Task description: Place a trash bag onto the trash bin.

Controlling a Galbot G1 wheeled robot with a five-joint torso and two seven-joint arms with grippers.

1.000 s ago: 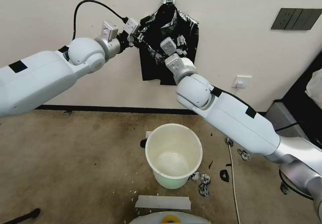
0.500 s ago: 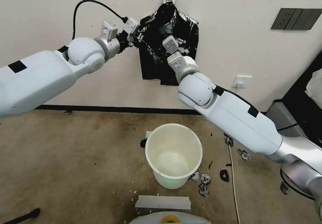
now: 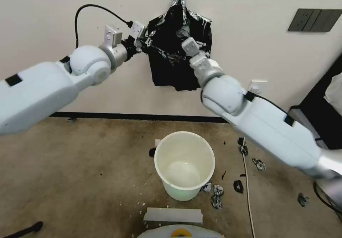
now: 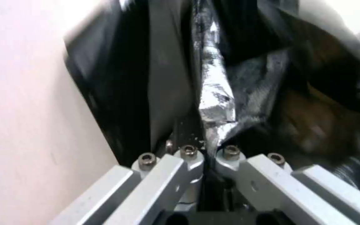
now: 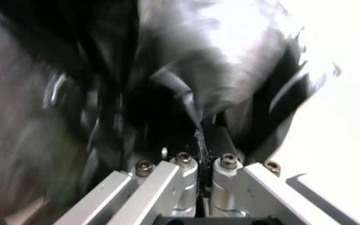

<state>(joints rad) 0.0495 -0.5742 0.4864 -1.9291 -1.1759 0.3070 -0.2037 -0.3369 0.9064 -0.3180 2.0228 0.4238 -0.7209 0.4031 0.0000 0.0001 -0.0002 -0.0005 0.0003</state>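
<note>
Up high, trash bag [image 3: 167,54] pinched between left claw [image 3: 145,42], right claw [image 3: 185,35]

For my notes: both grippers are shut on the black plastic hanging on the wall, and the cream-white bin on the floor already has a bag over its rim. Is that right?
Not quite. In the head view the trash bin is bare, with no bag over its rim. The rest holds: the left gripper and right gripper are shut on the trash bag at the wall.
</note>
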